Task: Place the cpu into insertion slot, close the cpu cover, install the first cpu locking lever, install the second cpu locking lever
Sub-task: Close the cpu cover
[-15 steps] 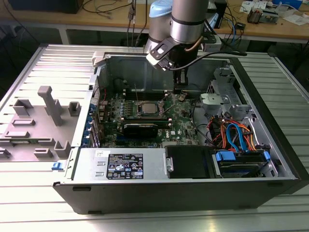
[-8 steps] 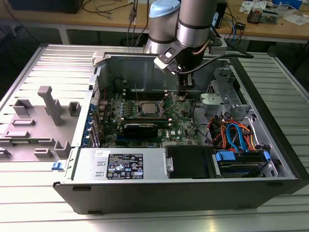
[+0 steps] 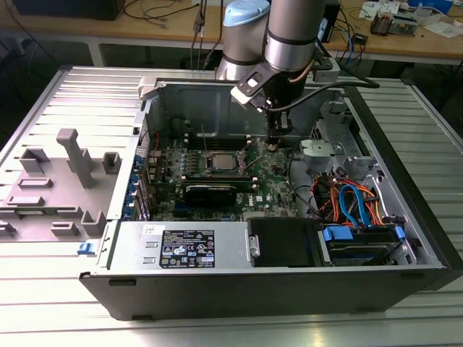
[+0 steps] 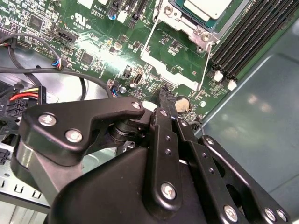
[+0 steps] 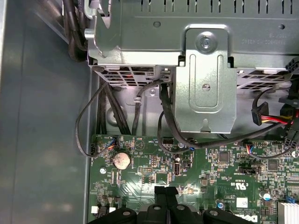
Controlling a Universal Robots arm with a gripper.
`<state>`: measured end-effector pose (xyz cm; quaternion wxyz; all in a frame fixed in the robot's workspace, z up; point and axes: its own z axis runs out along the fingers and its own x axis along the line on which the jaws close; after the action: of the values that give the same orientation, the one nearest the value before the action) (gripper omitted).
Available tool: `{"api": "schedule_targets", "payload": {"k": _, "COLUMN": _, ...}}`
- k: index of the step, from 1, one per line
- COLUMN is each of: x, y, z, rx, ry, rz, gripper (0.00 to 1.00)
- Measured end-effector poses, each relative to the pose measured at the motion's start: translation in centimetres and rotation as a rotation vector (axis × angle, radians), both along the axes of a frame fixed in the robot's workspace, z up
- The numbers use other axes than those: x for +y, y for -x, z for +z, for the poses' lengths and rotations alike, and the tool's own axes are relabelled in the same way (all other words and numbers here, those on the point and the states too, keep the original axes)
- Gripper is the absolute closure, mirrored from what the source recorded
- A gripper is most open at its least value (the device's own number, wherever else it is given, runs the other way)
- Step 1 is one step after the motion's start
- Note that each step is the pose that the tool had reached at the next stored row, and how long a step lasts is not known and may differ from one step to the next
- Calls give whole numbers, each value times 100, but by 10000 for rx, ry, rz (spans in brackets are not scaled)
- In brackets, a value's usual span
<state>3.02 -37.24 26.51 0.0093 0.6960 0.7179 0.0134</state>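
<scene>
1. Deep inside the open computer case, the cpu lies flat in the insertion slot, silver top up, with the cpu cover tilted up open beside it.
2. By its look the chip is light, rigid and delicate, and is best taken by its edges.
3. A thin wire locking lever runs beside the socket; it looks springy and easiest to catch near its free end.
4. Just beside the socket, the gripper hovers over the green motherboard near a coin battery, its fingers pinched together with nothing visible between them.
5. The case rests on a slatted desk.
</scene>
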Motion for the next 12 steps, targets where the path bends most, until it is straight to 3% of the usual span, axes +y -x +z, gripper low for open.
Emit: {"api": "schedule_targets", "payload": {"k": 12, "x": 0, "y": 0, "z": -39, "rx": 1, "ry": 1, "rz": 105, "gripper": 89}}
